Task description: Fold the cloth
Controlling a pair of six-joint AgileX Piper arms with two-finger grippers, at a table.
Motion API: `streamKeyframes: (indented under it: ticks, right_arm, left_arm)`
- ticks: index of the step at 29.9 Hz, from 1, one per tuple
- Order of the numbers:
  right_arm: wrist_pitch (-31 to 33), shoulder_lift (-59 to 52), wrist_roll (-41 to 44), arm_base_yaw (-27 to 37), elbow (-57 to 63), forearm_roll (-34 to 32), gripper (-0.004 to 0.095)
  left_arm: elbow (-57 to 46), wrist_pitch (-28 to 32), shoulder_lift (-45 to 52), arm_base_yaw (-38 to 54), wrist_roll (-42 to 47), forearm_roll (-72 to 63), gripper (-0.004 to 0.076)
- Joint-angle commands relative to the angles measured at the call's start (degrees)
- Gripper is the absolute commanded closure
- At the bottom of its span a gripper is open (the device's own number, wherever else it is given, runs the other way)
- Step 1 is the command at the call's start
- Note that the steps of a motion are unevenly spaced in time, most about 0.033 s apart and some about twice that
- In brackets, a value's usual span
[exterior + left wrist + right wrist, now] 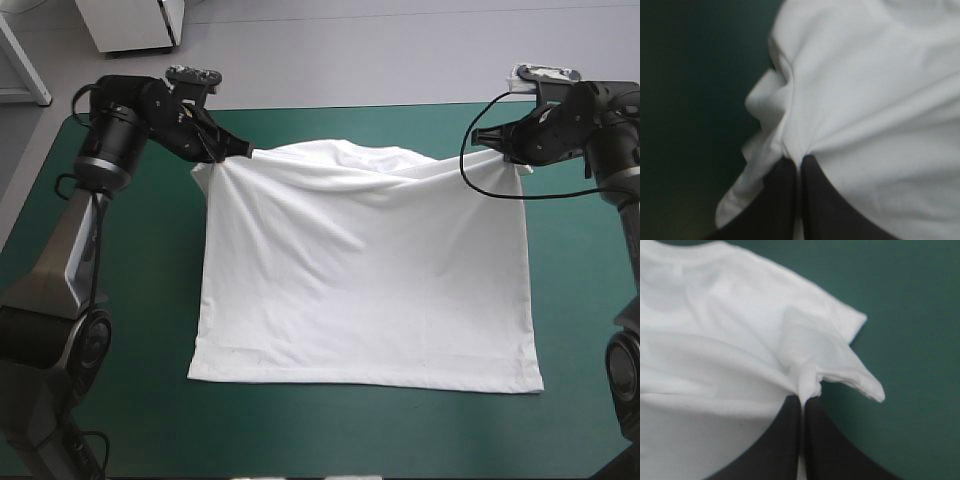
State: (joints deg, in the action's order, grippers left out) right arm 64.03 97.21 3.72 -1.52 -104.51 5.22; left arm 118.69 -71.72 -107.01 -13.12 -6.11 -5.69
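The white T-shirt [365, 280] lies mostly flat on the teal-green cover, hem toward the near edge, its far part lifted and stretched between both arms. My left gripper [243, 152] is shut on the T-shirt at its far left corner; in the left wrist view the black fingers [785, 200] meet in an arch with cloth [865, 100] bunched at the tips of the gripper [800, 159]. My right gripper [484, 139] is shut on the T-shirt at the far right corner. In the right wrist view a sleeve [840, 355] puckers just ahead of the gripper [803, 399].
Bare teal-green cover [150, 300] surrounds the shirt on the left, right and near sides. A white cabinet [135, 25] stands beyond the table's far left corner.
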Motion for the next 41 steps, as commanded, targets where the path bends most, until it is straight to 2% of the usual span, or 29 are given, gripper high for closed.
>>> streamKeyframes:
  ticks: [1, 8, 16, 24, 28, 38, 41]
  right_arm:
    - [-2.49, -7.35, -0.8, 0.1, -3.42, 0.33, 0.0927]
    - [-1.69, -13.9, -2.03, 0.1, -7.05, 3.33, 0.0927]
    - [-0.65, -19.34, -3.72, 0.1, -11.31, 7.46, 0.0927]
    - [-1.2, -20.28, -4.29, 0.1, -15.06, 7.46, 0.0927]
    - [-4.49, -16.62, -4.95, 0.1, -15.06, 5.33, 0.0927]
    - [-22.41, -6.94, -7.25, 0.1, -15.09, 5.06, 0.0927]
    - [-24.92, -5.81, -7.49, 0.1, -15.89, 5.17, 0.0927]
  left_arm:
    - [4.84, 1.0, 7.47, -0.3, 0.05, -0.51, 0.0733]
    - [10.18, 0.27, 13.86, -0.3, -0.46, -1.25, 0.0733]
    - [10.91, -0.58, 20.37, -0.3, -2.32, -6.32, 0.0733]
    - [10.91, 0.9, 23.8, -0.3, -3.97, -4.98, 0.0733]
    - [10.91, 7.03, 21.15, -0.3, -4.12, -1.47, 0.0733]
    - [10.91, 25.2, 12.78, -0.02, -2.56, 4.95, 0.0733]
    - [10.91, 29.48, 10.72, -0.02, -1.54, 4.95, 0.0733]
